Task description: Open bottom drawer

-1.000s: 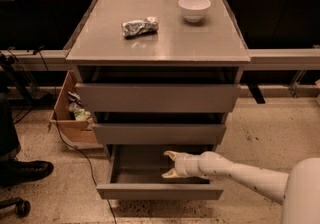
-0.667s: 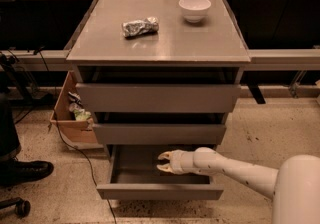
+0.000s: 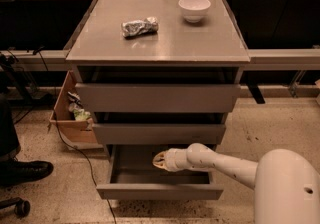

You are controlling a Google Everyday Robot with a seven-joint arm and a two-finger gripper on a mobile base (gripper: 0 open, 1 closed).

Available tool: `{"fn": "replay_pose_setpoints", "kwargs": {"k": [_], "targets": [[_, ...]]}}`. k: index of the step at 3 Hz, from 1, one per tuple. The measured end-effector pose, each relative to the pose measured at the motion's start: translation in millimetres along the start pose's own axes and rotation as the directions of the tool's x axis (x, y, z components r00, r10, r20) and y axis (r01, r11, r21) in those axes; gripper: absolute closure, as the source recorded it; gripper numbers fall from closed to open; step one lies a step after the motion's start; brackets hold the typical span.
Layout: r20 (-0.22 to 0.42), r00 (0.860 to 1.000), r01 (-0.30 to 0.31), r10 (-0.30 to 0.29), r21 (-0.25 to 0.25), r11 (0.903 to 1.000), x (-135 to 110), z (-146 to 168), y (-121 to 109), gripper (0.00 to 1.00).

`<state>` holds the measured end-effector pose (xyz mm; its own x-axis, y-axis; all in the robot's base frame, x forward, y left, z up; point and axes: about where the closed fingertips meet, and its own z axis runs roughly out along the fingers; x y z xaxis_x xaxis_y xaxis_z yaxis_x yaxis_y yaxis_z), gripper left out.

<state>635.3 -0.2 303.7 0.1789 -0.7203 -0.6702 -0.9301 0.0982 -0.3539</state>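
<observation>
The bottom drawer point(image 3: 160, 191) is at the foot of the cabinet, near the floor. It stands pulled out toward the camera, so its shallow grey tray is open to view. Its narrow front panel runs from left to right, and the drawer slides across this line, out toward the robot.

The gripper point(image 3: 160, 160) is inside the tray, low over its bottom and close to the middle of its width. It is behind the front panel and just under the front of the medium drawer point(image 3: 159, 133). From the gripper, the panel therefore lies on the near side, toward the robot's base. Any further opening seems to need a pull in that direction, against the inner face of the panel. The gripper is clenched, and it does not appear to be grasping anything.

The white arm point(image 3: 225, 165) comes in from the right at a slant. Above, the tall top drawer point(image 3: 157, 97) is partly open. On the counter point(image 3: 165, 43) are a white bowl point(image 3: 194, 8) and a foil packet point(image 3: 139, 27), well apart.
</observation>
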Motion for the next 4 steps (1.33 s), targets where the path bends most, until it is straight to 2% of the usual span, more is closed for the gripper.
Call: {"fn": "replay_pose_setpoints", "kwargs": {"k": [1,2,3,4], "targets": [[-0.019,0.999,-0.050,0.049,-0.064,0.9967,36.8,29.3,14.5,1.00],[-0.033,0.996,-0.090,0.087,-0.097,0.9912,65.1,44.1,24.0,1.00],[-0.034,0.995,-0.092,0.089,-0.094,0.9913,67.3,44.5,21.8,1.00],[-0.043,0.993,-0.113,0.109,-0.121,0.9862,76.8,55.1,38.6,1.00]]}}
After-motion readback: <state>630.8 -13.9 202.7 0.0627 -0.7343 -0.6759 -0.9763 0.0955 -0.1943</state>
